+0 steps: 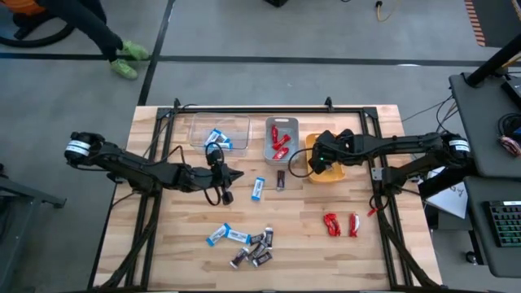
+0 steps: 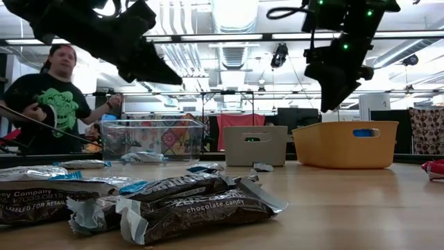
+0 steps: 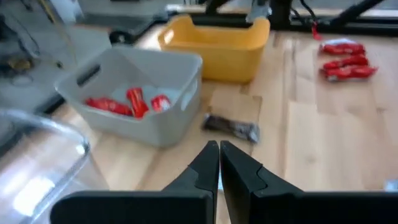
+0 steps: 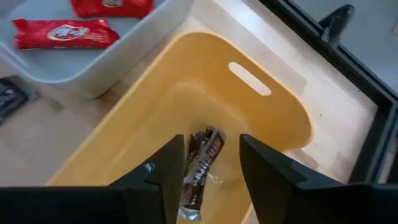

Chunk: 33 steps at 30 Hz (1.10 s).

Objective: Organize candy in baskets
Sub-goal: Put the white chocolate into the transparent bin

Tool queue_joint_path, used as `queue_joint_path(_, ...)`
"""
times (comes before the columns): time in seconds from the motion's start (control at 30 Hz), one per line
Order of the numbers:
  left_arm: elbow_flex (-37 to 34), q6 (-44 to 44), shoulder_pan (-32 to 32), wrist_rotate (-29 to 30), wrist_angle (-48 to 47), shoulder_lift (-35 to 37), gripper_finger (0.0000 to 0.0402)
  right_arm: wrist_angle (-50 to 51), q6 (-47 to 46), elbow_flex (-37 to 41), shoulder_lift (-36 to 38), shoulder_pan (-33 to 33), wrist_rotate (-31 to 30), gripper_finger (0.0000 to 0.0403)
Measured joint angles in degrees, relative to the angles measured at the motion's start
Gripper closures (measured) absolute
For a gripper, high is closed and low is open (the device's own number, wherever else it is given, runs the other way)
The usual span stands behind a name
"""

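Three baskets: grey (image 1: 281, 138) three red candies; yellow (image 4: 186, 112) one dark bar (image 4: 202, 165).

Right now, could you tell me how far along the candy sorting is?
Partly done. The clear bin holds blue-and-white bars and the grey bin red wrappers. In hand: nothing; the right gripper is part open over the yellow bin, with a dark bar lying in the bin below its fingers. The left gripper is shut and empty. Left: loose red pieces, a mixed pile, and two stray bars.
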<state>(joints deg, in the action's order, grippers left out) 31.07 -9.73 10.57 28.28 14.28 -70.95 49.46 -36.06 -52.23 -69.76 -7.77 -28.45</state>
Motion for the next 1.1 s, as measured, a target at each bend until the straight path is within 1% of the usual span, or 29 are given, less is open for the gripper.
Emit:
queue_joint_path(0.13,0.0,-5.81,0.0,-3.06,-8.86,3.74,0.0402,-1.96,2.66,-0.74,0.0,0.0,0.39,0.0256)
queue_joint_path(0.27,0.59,-12.67,0.0,-8.77,-19.31,7.66,0.0402,-4.54,4.3,-0.96,0.02,0.0,0.4,0.026)
queue_joint_path(0.4,2.49,-19.46,0.0,-14.43,-30.55,9.36,0.0402,-6.59,6.1,-0.96,0.02,0.0,0.42,0.0261)
queue_joint_path(0.47,3.65,-22.18,0.0,-15.85,-36.78,9.44,0.0402,-7.34,6.18,-0.96,0.02,0.0,0.39,0.0259)
queue_joint_path(0.6,5.59,-27.12,0.02,-15.81,-47.28,8.45,0.0402,-8.2,6.72,-0.96,0.02,0.0,0.39,0.0255)
queue_joint_path(0.67,5.79,-28.89,0.0,-15.55,-50.45,7.67,0.0402,-8.22,6.74,-0.96,0.02,0.0,0.39,0.0256)
queue_joint_path(0.9,5.2,-34.97,-0.34,-12.32,-56.16,3.5,0.0402,-8.34,6.71,-0.96,0.02,0.0,0.39,0.0264)
queue_joint_path(1.03,5.2,-35.8,-0.35,-12.2,-57.42,0.38,0.0402,-8.34,6.71,-0.96,0.02,0.0,0.39,0.0263)
queue_joint_path(1.1,5.2,-35.83,-0.35,-11.15,-57.38,-1.16,0.0402,-8.33,6.71,-0.96,0.02,0.0,0.39,0.0261)
